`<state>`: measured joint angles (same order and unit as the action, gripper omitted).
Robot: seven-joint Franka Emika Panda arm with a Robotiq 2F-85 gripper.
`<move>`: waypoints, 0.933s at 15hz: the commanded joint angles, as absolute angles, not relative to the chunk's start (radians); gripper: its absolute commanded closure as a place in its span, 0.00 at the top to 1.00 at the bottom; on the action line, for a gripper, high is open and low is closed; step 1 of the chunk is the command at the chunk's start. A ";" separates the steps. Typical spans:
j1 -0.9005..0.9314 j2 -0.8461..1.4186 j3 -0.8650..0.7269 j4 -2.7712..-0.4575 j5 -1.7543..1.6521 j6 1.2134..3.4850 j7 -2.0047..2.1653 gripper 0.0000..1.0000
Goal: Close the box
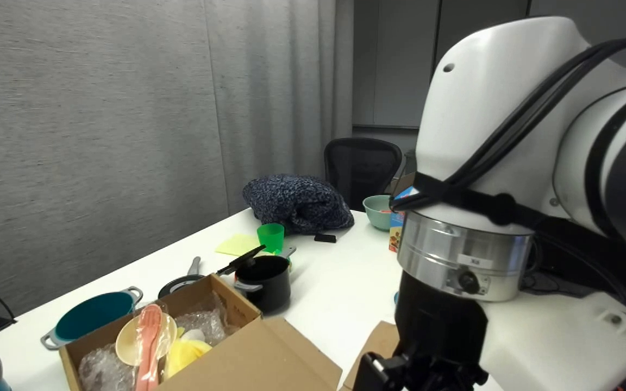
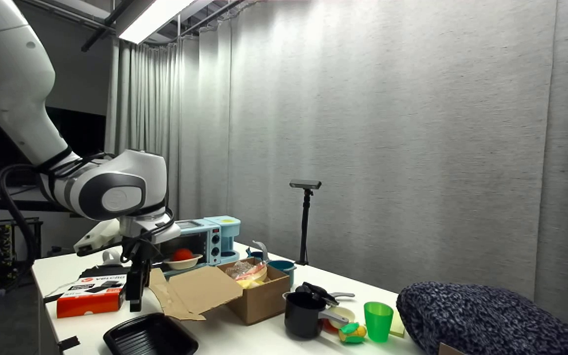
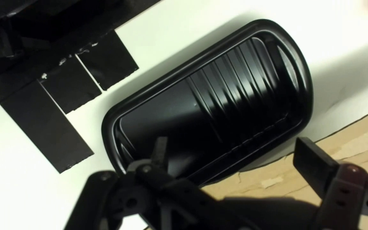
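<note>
your brown cardboard box [image 2: 266,298] sits on the counter [image 1: 340,288] with its top uncovered, a long flap [image 2: 207,291] folded outward toward the gripper [image 3: 232,143]. in it you have bubble wrap [image 1: 202,326], a cream dish [image 1: 126,342], plastic-wrapped pink utensils [image 1: 145,361], a fork [image 1: 150,315] among them, and something yellow [image 1: 187,352]. a teal pot [image 1: 95,315] and a black saucepan [image 1: 272,290] stand just beside the box. near the blue toaster oven [image 2: 215,244], a cream bowl [image 2: 185,265] holds a round red item [image 2: 183,254]. your gripper hangs with its fingers [image 3: 315,166] spread wide; past them the wrist view shows a black ridged tray [image 3: 158,118] and a ragged flap [image 3: 363,143]. whether a finger touches that flap, you cannot tell.
</note>
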<state>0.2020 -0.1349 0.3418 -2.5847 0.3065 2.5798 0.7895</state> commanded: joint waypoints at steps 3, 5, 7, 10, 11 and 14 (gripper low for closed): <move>0.228 -0.246 0.343 -2.678 0.289 2.685 0.903 1.00; 0.216 -0.252 0.352 -2.711 0.277 2.744 0.968 1.00; 0.204 -0.256 0.352 -2.745 0.261 2.806 1.014 1.00; 0.153 -0.224 0.375 -2.783 0.159 2.931 1.089 1.00; 0.108 -0.184 0.393 -2.751 0.085 2.959 1.127 1.00; -0.001 -0.160 0.447 -2.760 -0.068 3.032 1.215 1.00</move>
<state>0.1051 -0.1904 0.3873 -2.7597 0.0618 2.9609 1.1304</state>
